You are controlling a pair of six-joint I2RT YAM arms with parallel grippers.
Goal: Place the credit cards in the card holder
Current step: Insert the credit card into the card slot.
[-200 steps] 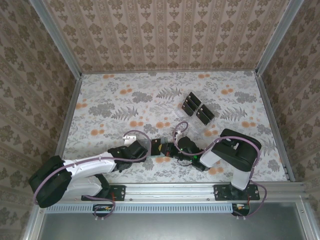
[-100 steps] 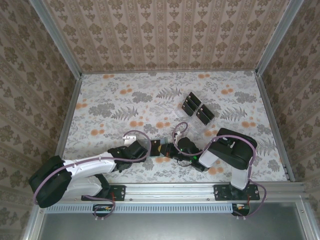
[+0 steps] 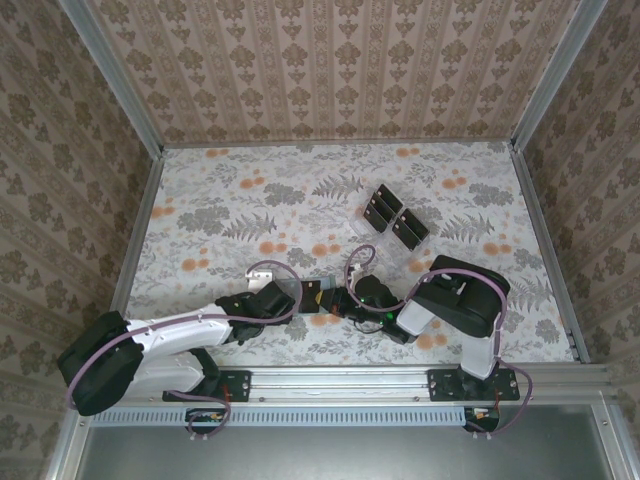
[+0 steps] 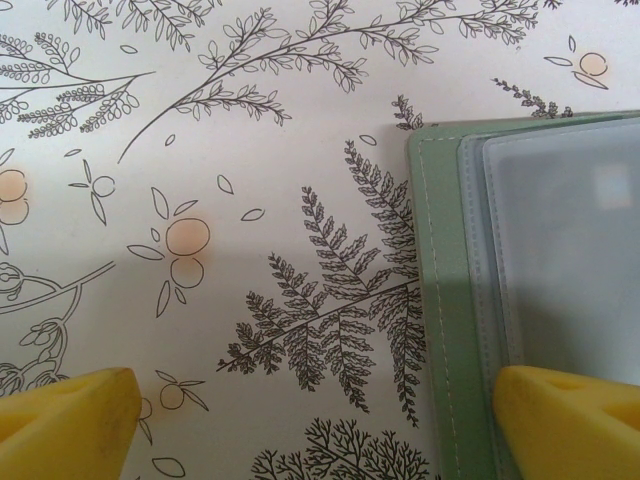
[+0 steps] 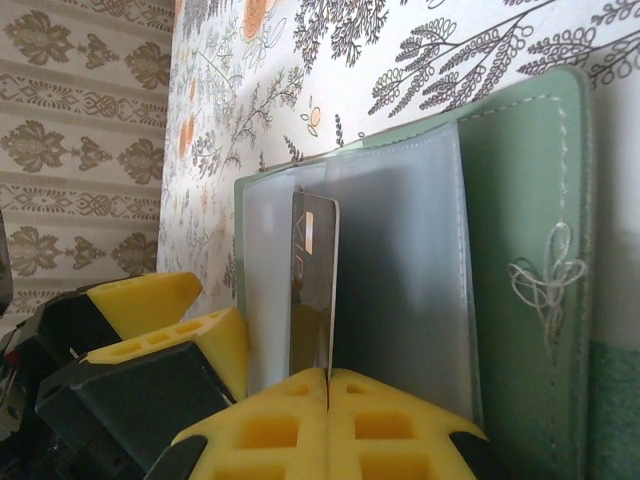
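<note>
The card holder (image 5: 520, 250) lies open on the floral table, sage-green cover to the right, clear sleeves (image 5: 400, 270) in the middle. My right gripper (image 5: 328, 375) is shut on one black credit card (image 5: 312, 290), held on edge with its far end over the sleeves. My left gripper (image 4: 320, 425) is open and low over the table. Its right fingertip (image 4: 570, 420) is over the card holder's left edge (image 4: 445, 300); whether it touches I cannot tell. From above, both grippers meet near the front middle, left (image 3: 290, 298) and right (image 3: 322, 297). More credit cards (image 3: 393, 216) sit farther back.
A clear plastic tray (image 3: 416, 250) with the remaining black cards stands right of centre, behind the arms. Patterned walls close in the table on three sides. The left gripper's yellow finger (image 5: 150, 300) sits just left of the card holder in the right wrist view.
The right arm's elbow has crept slightly to the left. The grippers and the card barely moved.
</note>
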